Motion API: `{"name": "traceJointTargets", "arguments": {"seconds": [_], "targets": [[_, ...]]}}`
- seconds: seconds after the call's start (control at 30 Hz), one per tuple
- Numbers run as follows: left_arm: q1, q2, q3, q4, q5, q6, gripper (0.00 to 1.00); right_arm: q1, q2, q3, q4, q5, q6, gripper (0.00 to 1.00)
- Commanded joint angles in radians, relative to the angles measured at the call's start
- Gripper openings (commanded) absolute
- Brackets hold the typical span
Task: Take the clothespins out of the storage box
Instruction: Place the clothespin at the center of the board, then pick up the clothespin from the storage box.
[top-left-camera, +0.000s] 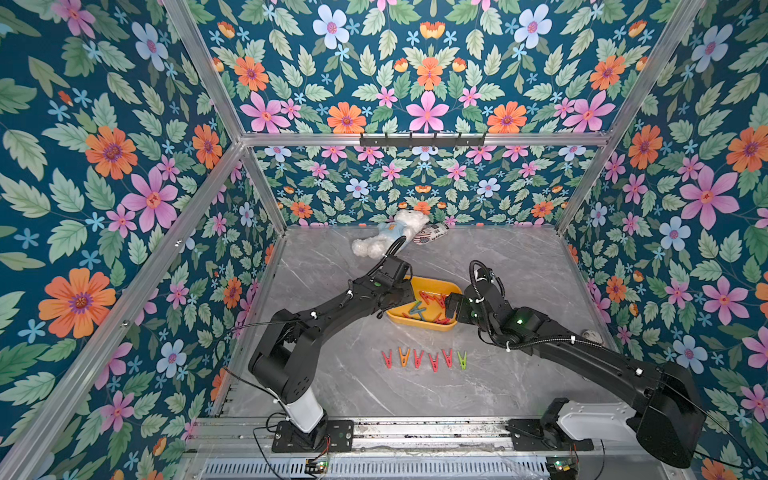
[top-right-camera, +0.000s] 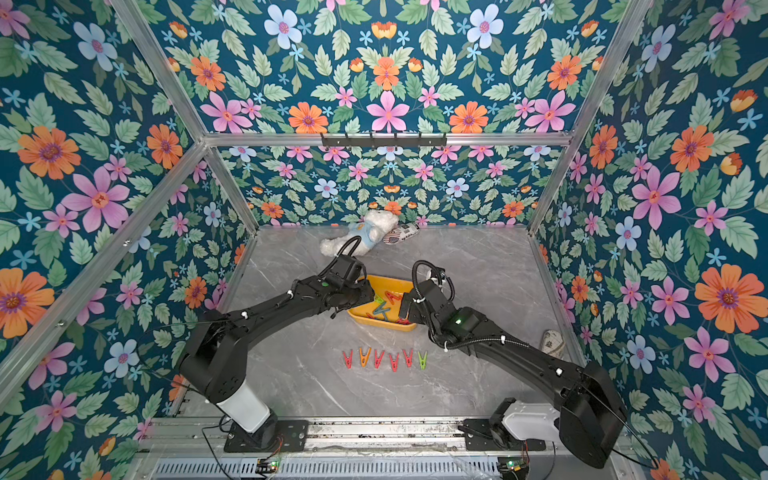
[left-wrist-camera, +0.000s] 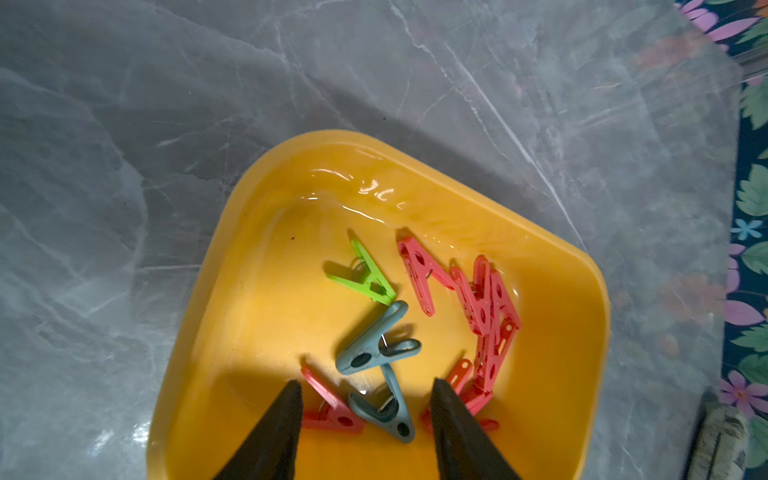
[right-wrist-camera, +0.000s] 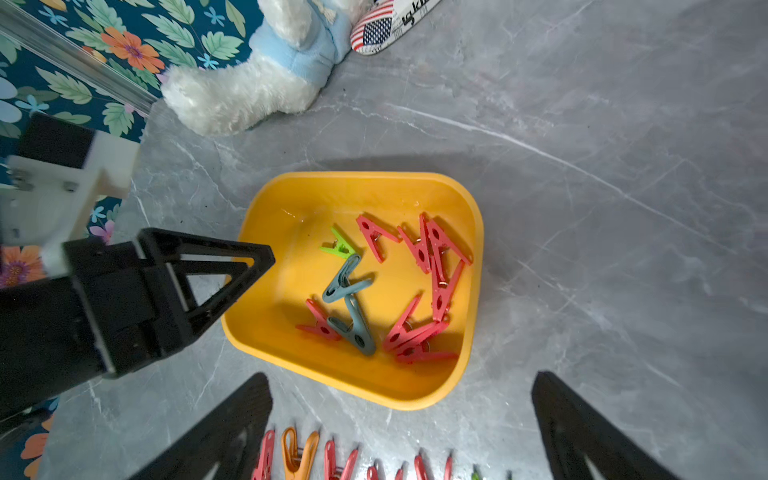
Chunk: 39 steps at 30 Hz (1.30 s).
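Note:
The yellow storage box (top-left-camera: 432, 286) (top-right-camera: 390, 284) sits mid-table between my two arms. Inside it lie several clothespins: a green one (left-wrist-camera: 365, 276), two grey-blue ones (left-wrist-camera: 386, 405) (right-wrist-camera: 353, 324) and a red cluster (left-wrist-camera: 486, 299) (right-wrist-camera: 432, 266). My left gripper (left-wrist-camera: 366, 384) (right-wrist-camera: 257, 259) hangs low over the box, open, its fingers either side of a grey-blue clothespin and a red one (left-wrist-camera: 332, 411) without touching them. My right gripper (right-wrist-camera: 403, 377) (top-left-camera: 453, 307) is wide open and empty at the box's near right corner. Several more clothespins (top-left-camera: 424, 359) (top-right-camera: 384, 358) (right-wrist-camera: 299, 453) stand in a row on the table in front of the box.
A white teddy bear (top-left-camera: 390, 237) (right-wrist-camera: 249, 91) and a flag-printed shoe (top-left-camera: 430, 235) lie at the back wall. Another printed shoe (top-right-camera: 552, 343) lies at the table's right edge. A black hook rail (top-left-camera: 422, 140) crosses the back wall above.

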Motion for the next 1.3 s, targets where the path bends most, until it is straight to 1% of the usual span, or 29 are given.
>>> {"name": "traceJointTargets", "arguments": {"seconds": [0.0,0.1,0.2,0.57,0.63,0.83,0.93,1.1,1.17,1.27], "targets": [[0.002,0.062,0.067,-0.095,-0.04,-0.055,0.48,-0.018,-0.004,0.005,0.057,-0.007,-0.049,0.99],[0.005,0.135,0.133,-0.154,-0.054,-0.083,0.47,-0.032,-0.002,0.006,0.067,-0.014,-0.075,0.99],[0.006,0.185,0.167,-0.163,-0.048,-0.105,0.47,-0.053,-0.004,0.002,0.075,-0.026,-0.091,0.99],[0.013,0.319,0.288,-0.223,-0.07,-0.132,0.46,-0.079,0.005,-0.016,0.104,-0.043,-0.114,0.99],[0.013,0.341,0.31,-0.24,-0.076,-0.133,0.45,-0.084,0.008,-0.018,0.109,-0.053,-0.118,0.99],[0.013,0.378,0.345,-0.266,-0.083,-0.132,0.44,-0.101,0.019,-0.016,0.113,-0.061,-0.127,0.99],[0.013,0.388,0.348,-0.275,-0.083,-0.135,0.41,-0.109,0.022,-0.017,0.117,-0.069,-0.132,0.99],[0.014,0.406,0.354,-0.28,-0.076,-0.141,0.4,-0.119,0.029,-0.016,0.123,-0.077,-0.135,0.99],[0.014,0.415,0.359,-0.289,-0.076,-0.143,0.38,-0.119,0.029,-0.018,0.125,-0.079,-0.136,0.99],[0.014,0.423,0.36,-0.285,-0.065,-0.144,0.37,-0.12,0.028,-0.02,0.126,-0.077,-0.138,0.99]]}}
